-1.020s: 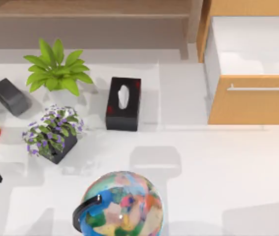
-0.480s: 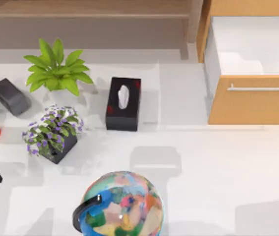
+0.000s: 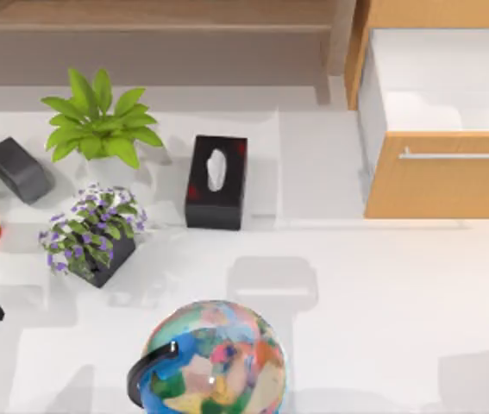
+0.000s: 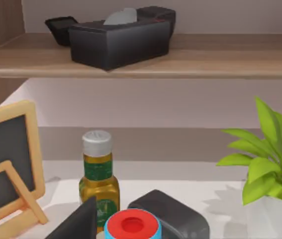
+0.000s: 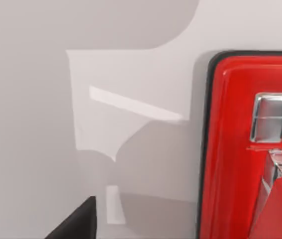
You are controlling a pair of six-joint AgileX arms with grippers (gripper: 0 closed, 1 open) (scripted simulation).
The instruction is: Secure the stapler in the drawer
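Facing the stapler: the right end effector hangs close above the white surface, and the red stapler lies just beside it, off to one side and not under its middle.
Stapler long axis: the red body with its silver metal parts runs lengthwise out of the right wrist view, so I judge that the wrist is almost in line with it.
Right end effector state: I cannot tell if it is wide or narrow; it holds nothing that I can see.
Nearer arm: the right one, by my judgement.
Drawer: the drawer stands pulled open at the far right of the surface, with its white inside showing and the silver handle toward the front.
Coming move: it needs a small sideways shift, to bring the stapler to the centre.
Left end effector: parked at the left, near the dark grey block; its state I cannot tell.
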